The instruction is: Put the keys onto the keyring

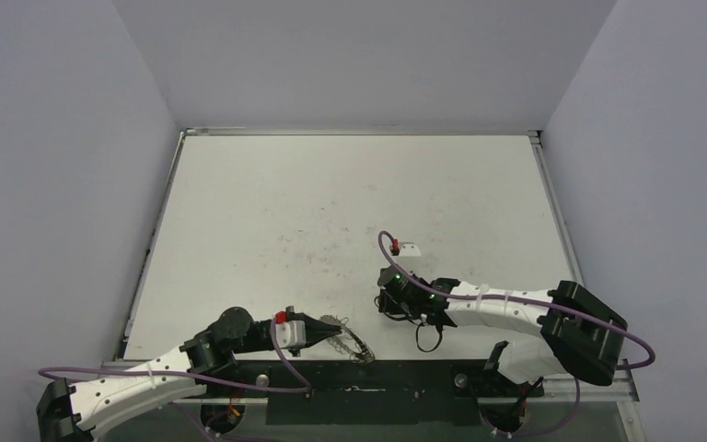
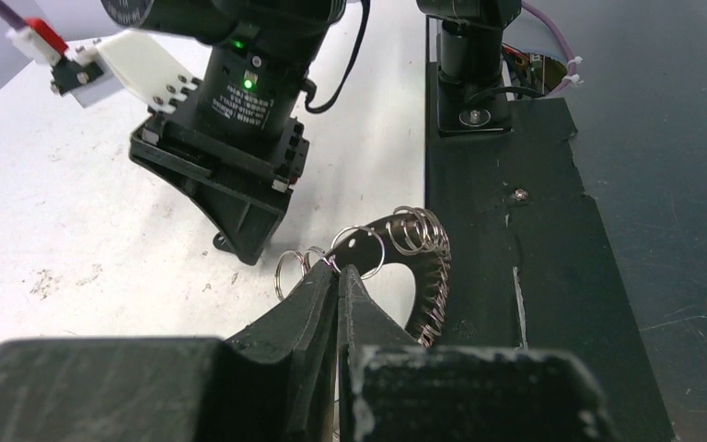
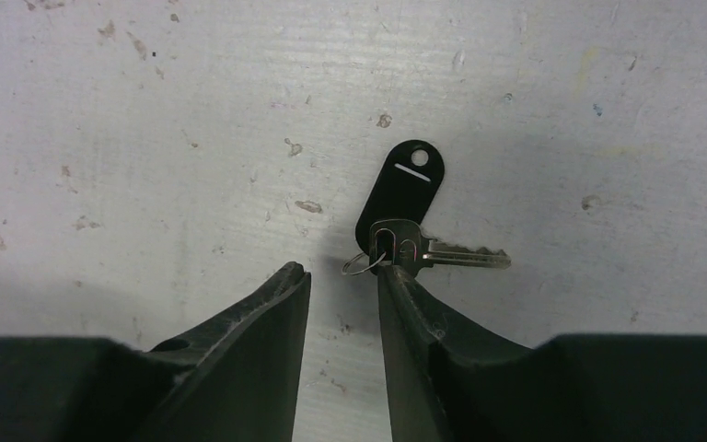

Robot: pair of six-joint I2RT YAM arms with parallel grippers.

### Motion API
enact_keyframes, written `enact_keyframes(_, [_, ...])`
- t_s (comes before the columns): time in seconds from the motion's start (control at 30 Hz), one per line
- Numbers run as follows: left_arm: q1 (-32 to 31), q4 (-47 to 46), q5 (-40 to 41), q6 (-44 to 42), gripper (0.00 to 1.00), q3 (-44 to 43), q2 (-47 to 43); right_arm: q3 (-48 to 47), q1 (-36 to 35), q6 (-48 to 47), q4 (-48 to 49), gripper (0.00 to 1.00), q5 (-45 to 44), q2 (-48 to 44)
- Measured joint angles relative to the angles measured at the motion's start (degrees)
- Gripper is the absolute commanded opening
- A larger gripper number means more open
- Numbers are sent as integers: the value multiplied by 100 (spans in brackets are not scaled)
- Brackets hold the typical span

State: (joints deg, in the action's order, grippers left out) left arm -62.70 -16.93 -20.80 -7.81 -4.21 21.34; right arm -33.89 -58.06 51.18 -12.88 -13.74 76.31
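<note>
From above, a scuffed white desk sat between plain grey walls, and the left hand reached along its front edge with the wreath-like keyring at its tip. In the left wrist view, the left hand was pinched tight on the keyring, a dark band fringed with wire loops, beside a black strip. The right arm loomed close. In the right wrist view, the right hand stood partly open, gripping nothing. The keys, silvery metal with a black oblong tag, lay flat on the desk at one fingertip.
</note>
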Motion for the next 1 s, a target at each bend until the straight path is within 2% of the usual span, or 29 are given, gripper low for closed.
enact_keyframes(0.1, [0,4,0,0,0,0,-63,-50,2,48,0,25,-39,229])
enact_keyframes(0.27, [0,46,0,4,0,0,-133,-52,2,68,-11,2,-162,297])
enact_keyframes(0.3, [0,50,0,7,0,0,-138,-52,2,66,-22,0,-199,297])
enact_keyframes(0.5, [0,101,0,13,0,0,-173,-98,2,-166,-396,0,-404,87])
enact_keyframes(0.77, [0,160,0,13,0,0,-179,-372,2,-1239,-1132,0,-527,-831])
enact_keyframes(1.0, [0,175,0,13,0,0,-177,-540,2,-2369,-1467,0,87,-1541])
